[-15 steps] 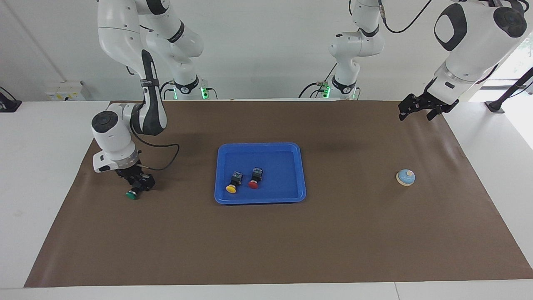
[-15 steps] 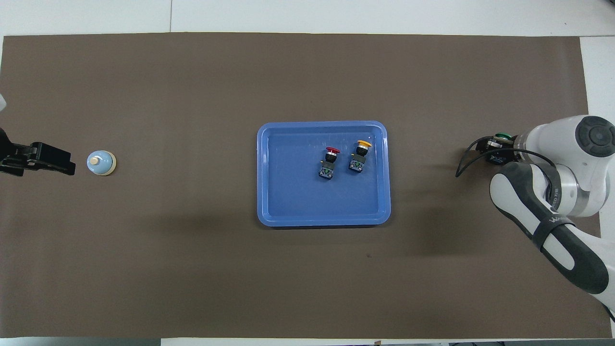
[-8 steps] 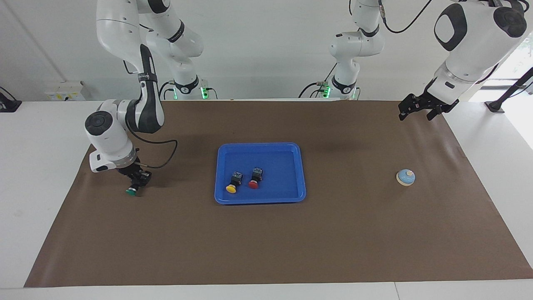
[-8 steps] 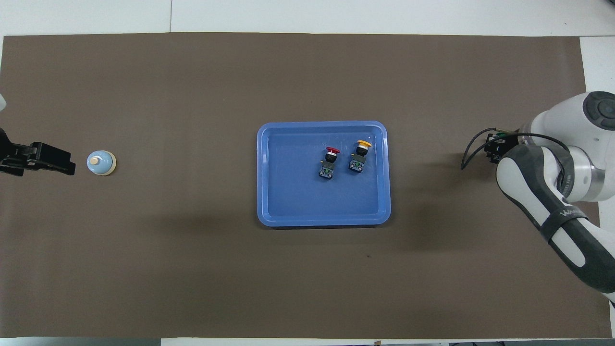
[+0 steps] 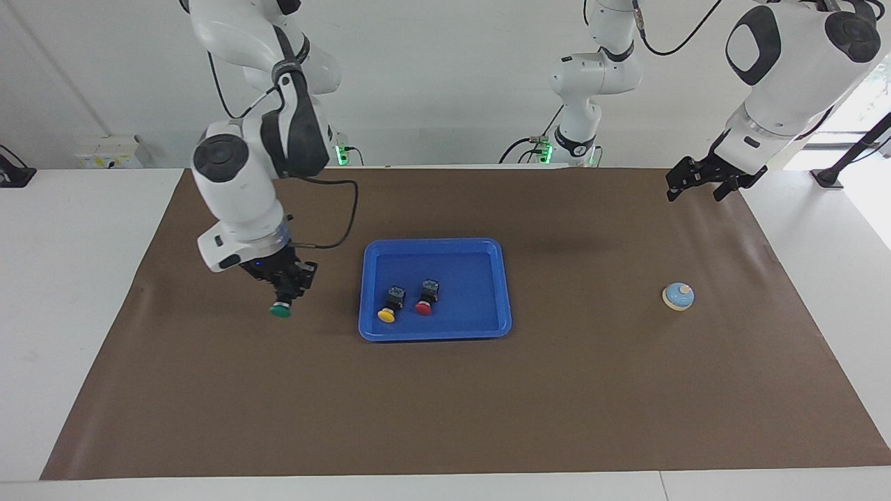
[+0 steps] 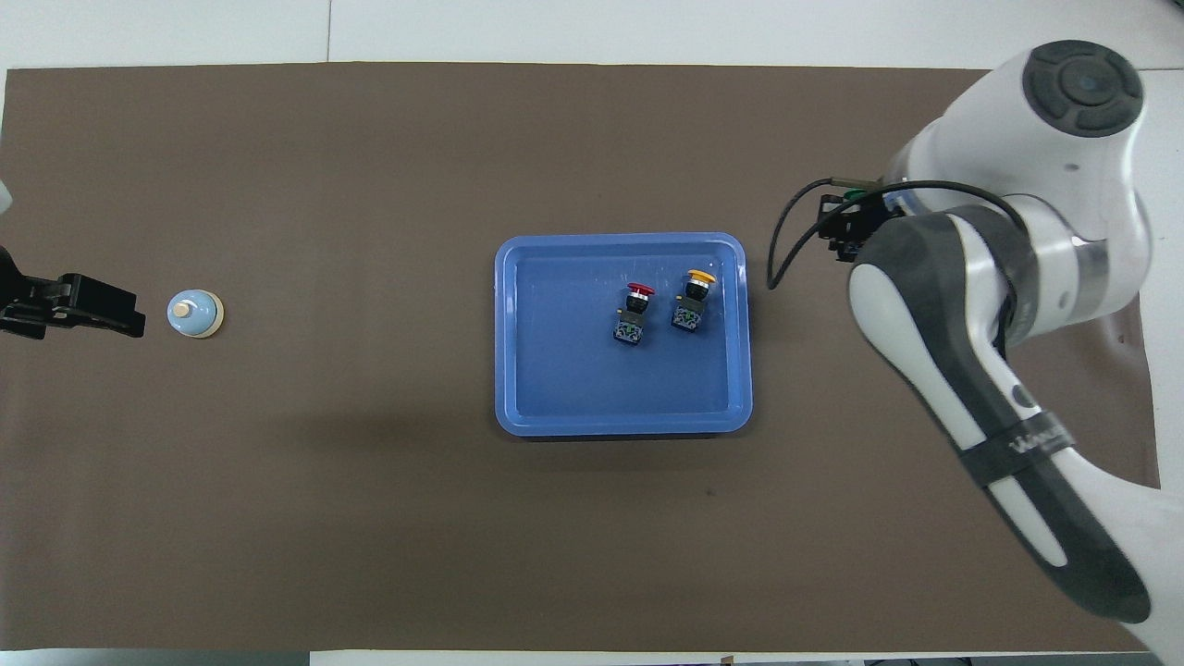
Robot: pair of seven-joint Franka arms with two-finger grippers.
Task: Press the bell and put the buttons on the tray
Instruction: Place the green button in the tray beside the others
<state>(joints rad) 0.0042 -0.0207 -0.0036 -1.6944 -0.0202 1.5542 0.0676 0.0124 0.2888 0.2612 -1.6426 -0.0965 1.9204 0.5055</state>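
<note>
Brown paper [image 5: 445, 390] covers most of the white tabletop [image 5: 69, 278], and both arms stand at its edge before a pale wall.

The right pincer [image 5: 284, 287] hangs in the air over the brown paper, just beside the tray [image 5: 487, 323] on the side of the right arm's end. Its fingers are closed on the black body of the green button [image 5: 280, 310], which hangs below them with the green cap pointing down. The button is clear of the paper. In the overhead view the arm hides most of this pincer, and only a bit of the green cap [image 6: 857, 194] shows.

The blue tray lies in the middle of the paper. Two buttons lie on their sides in it, close to each other but apart. The yellow button [image 5: 390, 307] is toward the right arm's end of the tray, and the red button [image 5: 425, 300] is beside it, toward the left arm's end. Both caps point away from the robots.

The bell [image 5: 678, 296] stands upright on the paper, well apart from the tray, toward the left arm's end of the tabletop.

The left pincer [image 5: 696, 182] waits in the air over the middle of the paper's short edge at the left arm's end. It holds nothing, and its two fingers stand clearly apart.
</note>
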